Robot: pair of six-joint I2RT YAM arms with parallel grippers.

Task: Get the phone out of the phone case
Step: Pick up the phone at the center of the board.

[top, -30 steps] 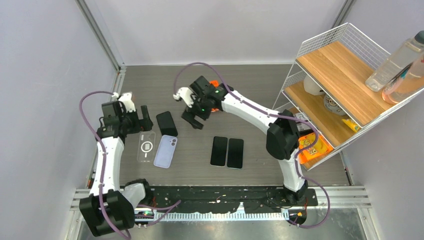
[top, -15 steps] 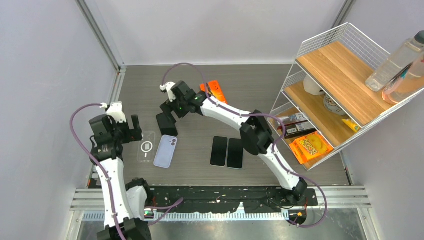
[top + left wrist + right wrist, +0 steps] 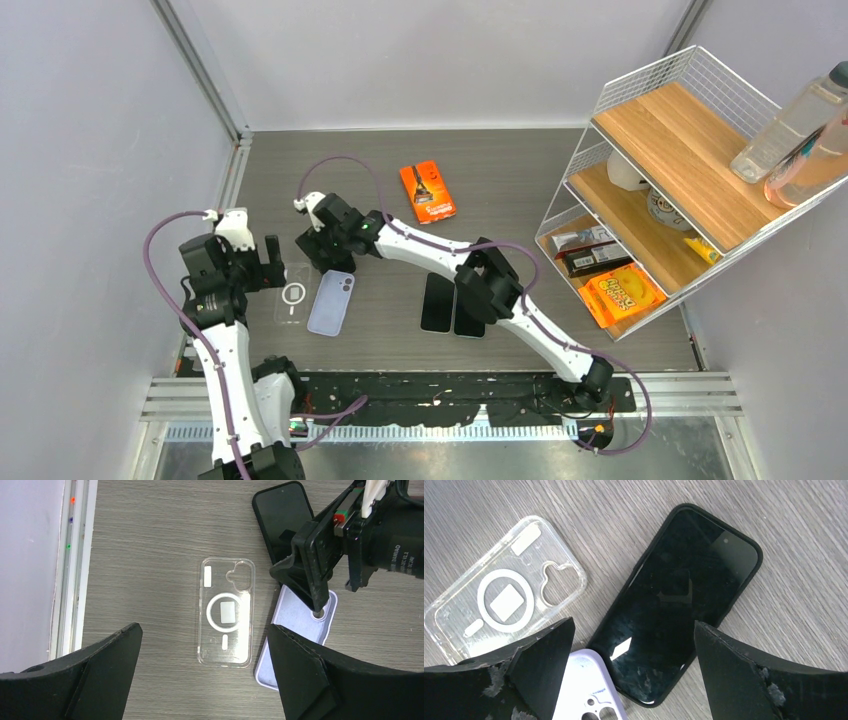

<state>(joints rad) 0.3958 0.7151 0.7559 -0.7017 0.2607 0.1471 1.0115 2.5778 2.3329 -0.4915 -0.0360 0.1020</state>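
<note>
Right gripper, jaws wide, hovers over a black phone, apparently cased, beside a clear case and a lilac case.

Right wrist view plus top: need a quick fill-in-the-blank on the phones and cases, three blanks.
1. The right gripper hovers over the black-cased phone with its jaws ____.
2. The clear case lying beside the lavender case is ____.
3. In the top view, ____ dark phones lie side by side to the right of the lavender case.

Missing words: open; empty; two
</note>
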